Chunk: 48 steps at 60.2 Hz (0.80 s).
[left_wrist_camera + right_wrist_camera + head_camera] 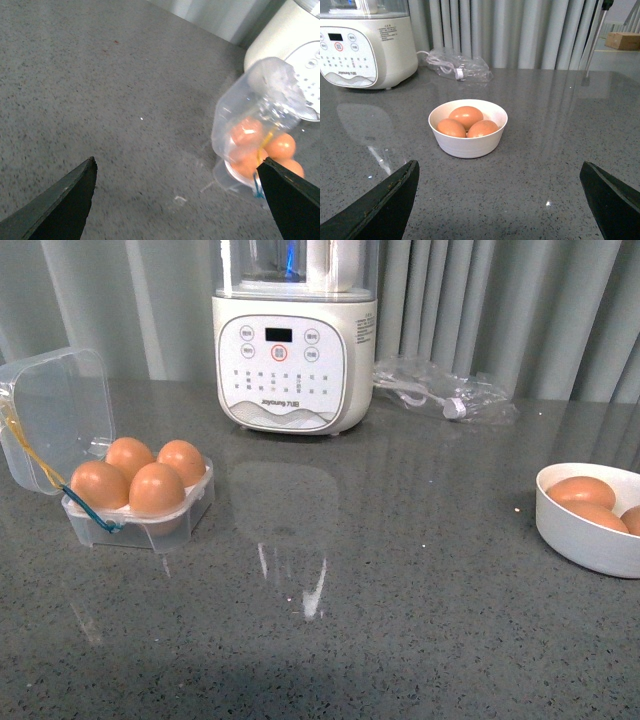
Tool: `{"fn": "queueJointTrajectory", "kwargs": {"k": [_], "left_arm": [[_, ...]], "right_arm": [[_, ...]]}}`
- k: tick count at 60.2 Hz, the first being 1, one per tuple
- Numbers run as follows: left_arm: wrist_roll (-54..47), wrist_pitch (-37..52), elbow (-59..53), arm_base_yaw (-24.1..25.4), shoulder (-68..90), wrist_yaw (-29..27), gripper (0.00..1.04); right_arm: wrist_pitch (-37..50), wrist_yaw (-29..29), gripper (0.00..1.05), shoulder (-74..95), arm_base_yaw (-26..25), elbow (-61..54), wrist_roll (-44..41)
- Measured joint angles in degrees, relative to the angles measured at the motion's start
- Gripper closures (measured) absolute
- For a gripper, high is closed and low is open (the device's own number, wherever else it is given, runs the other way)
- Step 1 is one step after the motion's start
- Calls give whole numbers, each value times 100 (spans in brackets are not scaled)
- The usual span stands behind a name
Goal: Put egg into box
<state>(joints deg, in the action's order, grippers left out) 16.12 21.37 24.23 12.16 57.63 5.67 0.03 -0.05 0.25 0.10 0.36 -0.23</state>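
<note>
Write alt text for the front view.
A clear egg box, lid open, holds four brown eggs at the left of a grey countertop. A white bowl with more eggs sits at the right edge; a white kitchen appliance and a plastic bag stand behind. No arm shows.

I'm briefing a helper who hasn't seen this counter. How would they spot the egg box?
Find the white appliance at the back of the grey countertop. Nearer and to its left sits the box: clear plastic, lid open, four brown eggs inside, unlike the round white bowl far right.
</note>
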Motion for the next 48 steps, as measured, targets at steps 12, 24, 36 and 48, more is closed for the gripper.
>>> {"fn": "queueJointTrajectory", "kwargs": {"k": [12,24,36,48], "left_arm": [[-267,232,1005,190,1360,264,7],[-234,234,1875,188,2188,564,7],[-291,103,2417,129,2778,522,7],[-798,-2,2671,-87,3115,199,7]], "right_arm": [[0,0,7,0,0,0,2],[0,0,7,0,0,0,2],[0,0,7,0,0,0,2],[0,0,7,0,0,0,2]]}}
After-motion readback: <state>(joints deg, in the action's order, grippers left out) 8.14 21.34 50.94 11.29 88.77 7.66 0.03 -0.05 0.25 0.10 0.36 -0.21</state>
